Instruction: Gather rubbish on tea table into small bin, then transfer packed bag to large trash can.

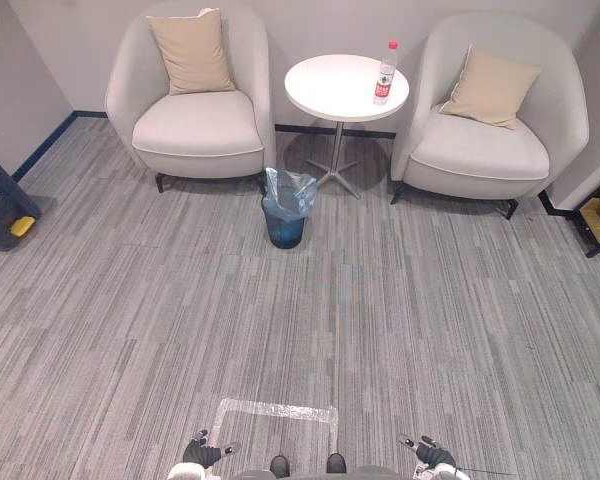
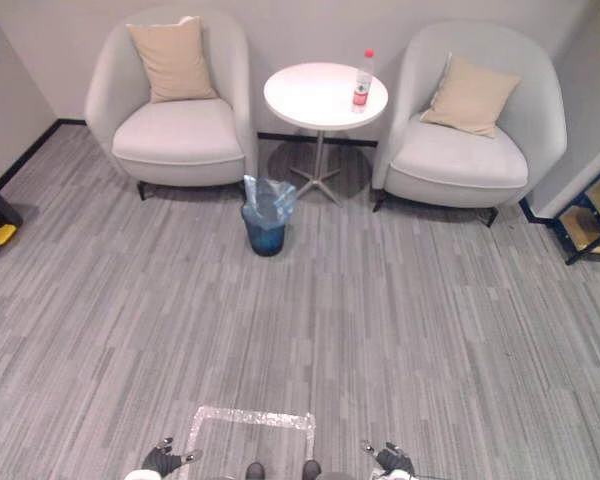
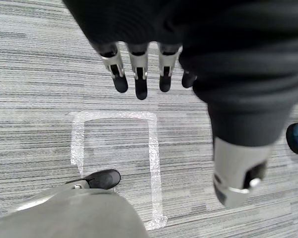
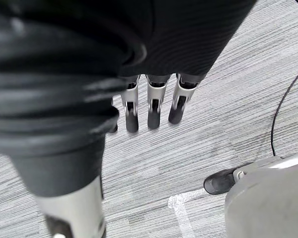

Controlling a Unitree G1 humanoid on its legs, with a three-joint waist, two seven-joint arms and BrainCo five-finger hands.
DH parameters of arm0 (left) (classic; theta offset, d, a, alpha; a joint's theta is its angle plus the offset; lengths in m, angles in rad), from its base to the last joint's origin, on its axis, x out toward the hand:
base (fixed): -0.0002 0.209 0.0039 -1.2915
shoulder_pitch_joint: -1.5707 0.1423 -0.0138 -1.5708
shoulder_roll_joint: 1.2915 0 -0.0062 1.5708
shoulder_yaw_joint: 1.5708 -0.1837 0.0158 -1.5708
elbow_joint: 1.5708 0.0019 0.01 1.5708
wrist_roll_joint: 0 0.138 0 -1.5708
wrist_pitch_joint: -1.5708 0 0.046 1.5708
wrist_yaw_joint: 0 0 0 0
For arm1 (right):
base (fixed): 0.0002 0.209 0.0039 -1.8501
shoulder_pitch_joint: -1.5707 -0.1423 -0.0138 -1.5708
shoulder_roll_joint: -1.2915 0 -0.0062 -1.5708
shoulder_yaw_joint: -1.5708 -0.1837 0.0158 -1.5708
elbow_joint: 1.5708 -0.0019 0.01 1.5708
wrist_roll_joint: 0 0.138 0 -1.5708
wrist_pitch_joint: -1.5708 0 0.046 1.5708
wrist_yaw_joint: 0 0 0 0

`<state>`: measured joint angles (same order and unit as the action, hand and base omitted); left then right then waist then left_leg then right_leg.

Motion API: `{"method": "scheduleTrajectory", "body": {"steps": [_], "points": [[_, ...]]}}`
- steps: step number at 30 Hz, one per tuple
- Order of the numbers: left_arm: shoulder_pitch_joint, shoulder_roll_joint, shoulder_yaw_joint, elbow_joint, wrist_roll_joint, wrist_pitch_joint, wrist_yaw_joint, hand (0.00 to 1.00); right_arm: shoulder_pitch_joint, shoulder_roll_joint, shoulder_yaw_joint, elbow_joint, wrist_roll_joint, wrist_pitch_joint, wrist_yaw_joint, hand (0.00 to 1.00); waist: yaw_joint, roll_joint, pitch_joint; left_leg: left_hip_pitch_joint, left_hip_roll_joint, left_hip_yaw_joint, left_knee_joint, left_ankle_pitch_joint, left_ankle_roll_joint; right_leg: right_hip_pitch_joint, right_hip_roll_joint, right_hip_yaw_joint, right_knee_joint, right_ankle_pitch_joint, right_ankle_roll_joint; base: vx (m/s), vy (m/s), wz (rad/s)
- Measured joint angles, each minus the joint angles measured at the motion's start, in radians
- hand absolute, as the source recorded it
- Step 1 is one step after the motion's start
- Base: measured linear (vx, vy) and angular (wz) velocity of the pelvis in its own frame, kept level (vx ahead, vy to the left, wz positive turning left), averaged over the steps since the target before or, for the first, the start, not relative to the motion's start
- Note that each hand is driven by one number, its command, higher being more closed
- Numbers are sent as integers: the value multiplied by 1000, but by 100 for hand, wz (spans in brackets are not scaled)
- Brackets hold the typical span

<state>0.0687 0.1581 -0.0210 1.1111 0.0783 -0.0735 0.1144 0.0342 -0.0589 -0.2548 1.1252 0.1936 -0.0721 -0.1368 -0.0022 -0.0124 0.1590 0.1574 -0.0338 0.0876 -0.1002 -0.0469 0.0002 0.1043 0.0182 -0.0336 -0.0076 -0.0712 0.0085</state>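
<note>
The left hand (image 1: 200, 455) hangs low at the robot's left side, arm straight down. In its wrist view the silver, dark-tipped fingers (image 3: 140, 74) point straight at the floor, relaxed and holding nothing. The right hand (image 1: 435, 456) mirrors it on the other side. Its fingers (image 4: 154, 106) are likewise extended and empty, with the thumb set apart.

Between the two hands a rectangle of clear tape (image 1: 275, 407) is stuck on the grey striped carpet floor (image 1: 430, 320).

Well ahead, across open carpet, stands the small blue bin (image 1: 285, 232) lined with a translucent blue bag (image 1: 290, 190). It is too far away to tell whether anything lies inside. Just behind it is the round white pedestal table (image 1: 330, 85), carrying an upright clear plastic bottle with a red cap and red label (image 1: 385, 73) near its right edge.

A pale grey armchair (image 1: 195, 135) with a beige cushion (image 1: 192, 50) sits to the table's left. A second matching armchair (image 1: 480, 155) with its own beige cushion (image 1: 490, 88) sits to the right.

The large dark grey trash can with yellow trim (image 1: 0, 200) stands by the left wall, well apart from the bin.
</note>
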Motion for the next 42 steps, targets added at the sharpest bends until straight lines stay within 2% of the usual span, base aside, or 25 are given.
{"method": "scheduleTrajectory", "body": {"steps": [14, 22, 26, 32, 35, 37, 39, 40, 41, 42], "points": [[0, -2, 0, 1, 0, 0, 9, 0, -3, 1, 0, -3, -22, 1, 0, 0, 0, 4, 5, -1, 0, 18, 9, -8, 2, -5, 0, 15, 1, 0, 0, -8, -6, -2], [-4, -2, -3, 2, 7, 1, 1, 0, -5, 1, 0, -18, -28, 1, 1, 0, 2, 10, 8, -23, 9, 76, 41, -35, 6, -46, 9, 63, 28, -3, 1, -14, -17, -20], [-12, -1, -16, 2, 7, 3, -4, 0, -16, 1, 0, -23, -30, 2, 2, 0, 1, 19, 14, -50, 18, 123, 81, -59, 3, -99, 11, 62, 88, -28, 7, 16, -12, -29], [-23, 6, -38, 1, -2, 4, -5, 0, -15, 6, -9, -35, -38, 3, 1, 0, -4, 17, 17, -52, 38, 134, 129, -100, -24, -124, -1, -45, 169, -94, -12, 40, -56, -3], [-37, 7, -37, 1, -2, 4, -5, 0, -14, 9, -16, -35, -35, 1, 1, 0, -8, 16, 17, -95, 65, 145, 249, -168, -66, -130, -4, -79, 218, -137, -34, 93, -103, 12], [-55, 11, -28, -3, -8, 5, -5, 0, -15, 9, -16, -33, -30, 0, 1, 0, -7, 12, 21, -201, 103, 189, 480, -195, -100, -128, -7, -85, 233, -156, -47, 126, -165, 14], [-52, 2, 11, -15, -25, 9, -5, 0, -15, 8, -17, -35, -16, -1, -1, 0, -4, 19, 37, -255, 141, 211, 658, -191, -105, -95, -6, -82, 234, -156, -47, 183, -108, -19], [-50, -7, 40, -24, -36, 11, -4, 0, -14, 10, -16, -44, -14, -2, -3, 0, 0, 27, 52, -292, 176, 225, 789, -185, -109, -61, -4, -71, 237, -160, -55, 223, -24, -47], [-44, -15, 52, -26, -43, 12, -2, 0, -11, 3, -16, -51, 5, -1, -11, 0, 2, 36, 62, -326, 213, 232, 881, -211, -104, -29, -6, -48, 238, -169, -69, 209, 0, -51], [-44, -21, 58, -35, -44, 12, -1, 0, -10, 1, -17, -52, 6, 0, -16, 0, 3, 43, 64, -341, 223, 232, 892, -220, -104, -17, -9, -36, 236, -171, -72, 184, 43, -49]]}}
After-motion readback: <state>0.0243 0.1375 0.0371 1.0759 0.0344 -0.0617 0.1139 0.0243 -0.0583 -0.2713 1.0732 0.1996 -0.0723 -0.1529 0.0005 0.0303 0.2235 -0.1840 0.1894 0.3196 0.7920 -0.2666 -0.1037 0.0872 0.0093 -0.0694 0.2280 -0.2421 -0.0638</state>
